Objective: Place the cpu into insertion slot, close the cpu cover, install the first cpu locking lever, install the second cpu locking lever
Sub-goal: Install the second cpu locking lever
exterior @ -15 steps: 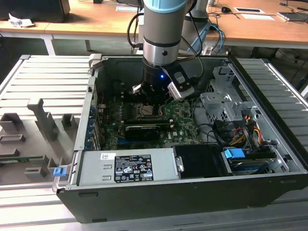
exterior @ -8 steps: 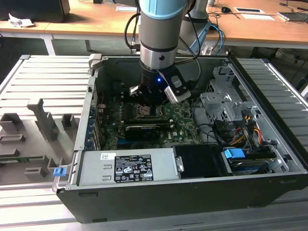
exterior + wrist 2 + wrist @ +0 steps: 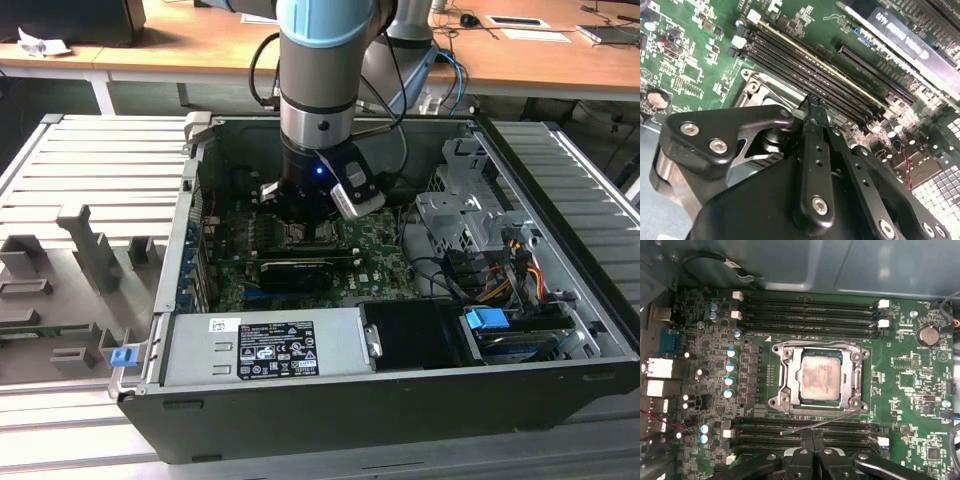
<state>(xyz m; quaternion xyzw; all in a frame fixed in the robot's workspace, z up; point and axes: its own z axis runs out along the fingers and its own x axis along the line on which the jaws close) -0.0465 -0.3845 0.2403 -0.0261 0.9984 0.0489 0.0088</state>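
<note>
In the first wrist view the cpu [image 3: 819, 375], a silvery-tan square, lies in the insertion slot [image 3: 790, 405]. The silvery-metal cpu cover [image 3: 855, 377] lies flat around it. A thin wire locking lever [image 3: 820, 423] slants away from one side of the socket, its free end close to my fingertips. My gripper [image 3: 812, 439] is shut just off that side of the socket, with nothing seen between the fingers. The second wrist view shows the same shut gripper [image 3: 812, 107] beside the socket's frame [image 3: 754, 86]. In the exterior view the gripper [image 3: 300, 222] hangs low over the motherboard inside the open case.
Black memory slots [image 3: 810, 307] run along both sides of the socket. A grey power supply box [image 3: 265, 345] fills the case's near side. A long black card [image 3: 295, 270] lies in front of the socket, and a drive cage [image 3: 470, 215] with cables stands at the exterior view's right.
</note>
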